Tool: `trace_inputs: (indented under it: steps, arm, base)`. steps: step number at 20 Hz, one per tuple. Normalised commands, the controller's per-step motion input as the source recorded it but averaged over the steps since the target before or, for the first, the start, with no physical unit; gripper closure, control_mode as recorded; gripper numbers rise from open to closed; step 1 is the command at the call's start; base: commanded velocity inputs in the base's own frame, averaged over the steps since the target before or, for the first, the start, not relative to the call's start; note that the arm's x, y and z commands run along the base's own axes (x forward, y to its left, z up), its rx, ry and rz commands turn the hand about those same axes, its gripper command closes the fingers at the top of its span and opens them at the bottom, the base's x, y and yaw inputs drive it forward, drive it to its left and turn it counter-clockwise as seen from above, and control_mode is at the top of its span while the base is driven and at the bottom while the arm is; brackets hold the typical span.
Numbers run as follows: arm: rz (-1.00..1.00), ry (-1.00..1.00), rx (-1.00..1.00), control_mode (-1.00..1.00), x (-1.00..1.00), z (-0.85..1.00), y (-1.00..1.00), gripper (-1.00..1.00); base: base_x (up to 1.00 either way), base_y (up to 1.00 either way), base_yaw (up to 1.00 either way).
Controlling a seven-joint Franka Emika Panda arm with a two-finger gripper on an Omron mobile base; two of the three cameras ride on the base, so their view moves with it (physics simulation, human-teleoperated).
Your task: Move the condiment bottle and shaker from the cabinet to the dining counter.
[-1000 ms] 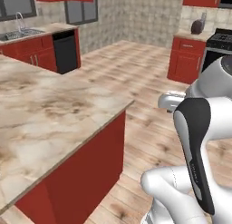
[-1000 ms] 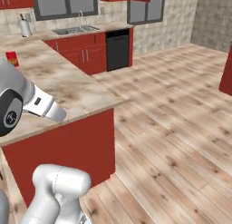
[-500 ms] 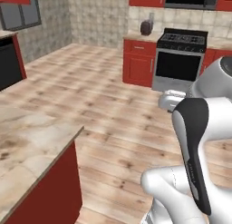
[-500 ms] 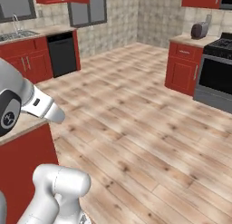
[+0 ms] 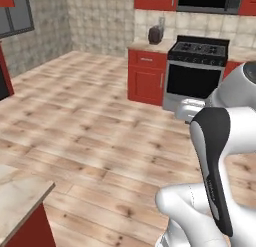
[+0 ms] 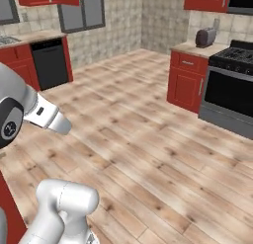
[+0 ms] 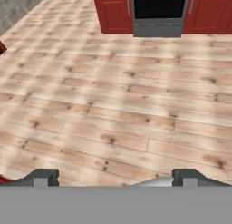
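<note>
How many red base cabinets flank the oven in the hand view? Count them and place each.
2. One red cabinet stands left of the oven, the other red cabinet right of it. More may lie beyond the picture's edges.

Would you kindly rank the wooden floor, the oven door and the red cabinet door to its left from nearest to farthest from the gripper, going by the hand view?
1. Wooden floor: directly ahead of the open gripper, running up to the fingertips.
2 and 3. Oven door, top centre, and red cabinet door, top left beside it: both stand in one row at the far edge of the floor, too close to call.
</note>
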Motion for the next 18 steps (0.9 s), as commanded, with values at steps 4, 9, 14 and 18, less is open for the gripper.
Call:
trace_inputs:
  steps: [4,9,14,18]
  arm:
    - [0.0,0.0,0.0,1.0,0.0,0.0,0.0,-1.0]
    - [0.0,0.0,0.0,1.0,0.0,0.0,0.0,-1.0]
    - [0.0,0.0,0.0,1.0,0.0,0.0,0.0,-1.0]
    - [0.0,0.0,0.0,1.0,0.0,0.0,0.0,-1.0]
  base:
    - [1.0,-0.36,0.34]
    - [1.0,-0.13,0.5]
    - [1.0,-0.13,0.62]
    - [1.0,-0.28,0.65]
